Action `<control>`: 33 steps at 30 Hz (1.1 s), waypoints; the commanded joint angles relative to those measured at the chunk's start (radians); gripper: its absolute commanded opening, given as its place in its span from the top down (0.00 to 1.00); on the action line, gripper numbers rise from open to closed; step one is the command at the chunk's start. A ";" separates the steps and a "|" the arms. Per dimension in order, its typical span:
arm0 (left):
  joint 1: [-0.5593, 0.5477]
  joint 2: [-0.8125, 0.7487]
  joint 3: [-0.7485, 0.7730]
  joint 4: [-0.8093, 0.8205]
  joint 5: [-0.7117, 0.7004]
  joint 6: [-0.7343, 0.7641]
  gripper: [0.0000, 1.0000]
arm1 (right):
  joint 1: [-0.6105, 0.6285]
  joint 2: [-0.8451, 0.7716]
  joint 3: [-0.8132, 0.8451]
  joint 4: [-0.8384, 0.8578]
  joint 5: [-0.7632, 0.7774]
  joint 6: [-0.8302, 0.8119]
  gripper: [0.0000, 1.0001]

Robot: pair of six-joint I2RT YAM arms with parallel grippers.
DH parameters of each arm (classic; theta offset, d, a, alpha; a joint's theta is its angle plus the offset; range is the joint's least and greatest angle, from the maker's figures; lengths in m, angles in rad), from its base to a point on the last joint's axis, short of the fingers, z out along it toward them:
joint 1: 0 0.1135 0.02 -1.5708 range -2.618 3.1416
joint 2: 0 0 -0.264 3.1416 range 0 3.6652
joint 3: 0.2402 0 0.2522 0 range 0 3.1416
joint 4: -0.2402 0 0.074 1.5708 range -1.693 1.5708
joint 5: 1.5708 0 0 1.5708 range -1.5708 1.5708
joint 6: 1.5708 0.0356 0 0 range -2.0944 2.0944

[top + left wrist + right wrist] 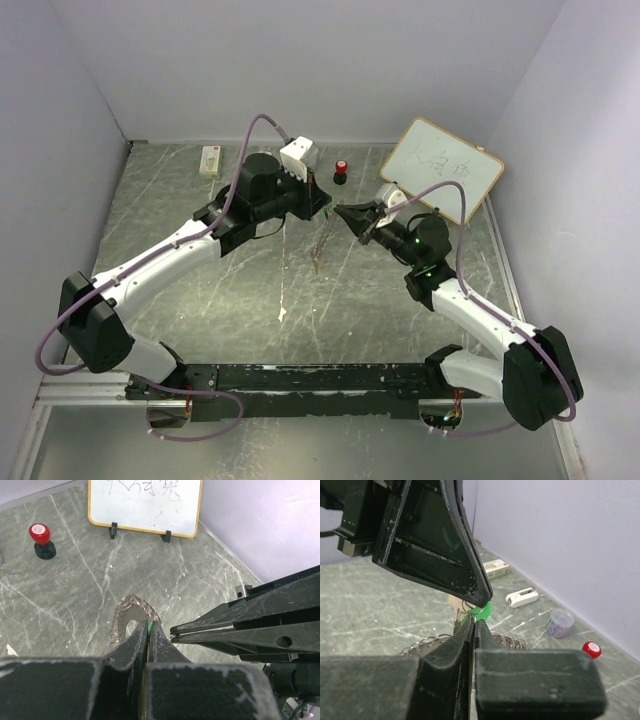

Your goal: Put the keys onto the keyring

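The left gripper (149,628) is pinched shut on the green key (481,612), held above mid-table, and the keyring (131,614) hangs downward just beneath its tips. The right gripper (473,625), also closed, meets it nose to nose from the right, though I cannot tell what it pinches. The table (200,285) lies open all around.

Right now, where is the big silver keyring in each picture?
Top external: the keyring hangs in the middle of the picture, below and a little left of the red-capped knob.
Left wrist: lower centre, its ridged rim arching upward.
Right wrist: low in the middle, partly hidden.
Shared landmark: the red-capped knob, upper left in the left wrist view and lower right in the right wrist view.
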 commanded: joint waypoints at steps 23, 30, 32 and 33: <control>0.040 -0.054 -0.013 0.098 -0.008 -0.073 0.93 | -0.034 -0.059 0.067 -0.030 0.098 -0.021 0.65; 0.040 -0.030 0.022 0.052 0.032 -0.026 0.93 | -0.013 -0.025 0.176 -0.294 0.061 -0.189 0.65; 0.040 -0.025 0.034 0.039 0.038 -0.013 0.93 | 0.003 -0.009 0.198 -0.346 0.093 -0.217 0.62; 0.040 -0.022 0.037 0.031 0.041 -0.008 0.93 | 0.012 0.001 0.212 -0.380 0.104 -0.237 0.60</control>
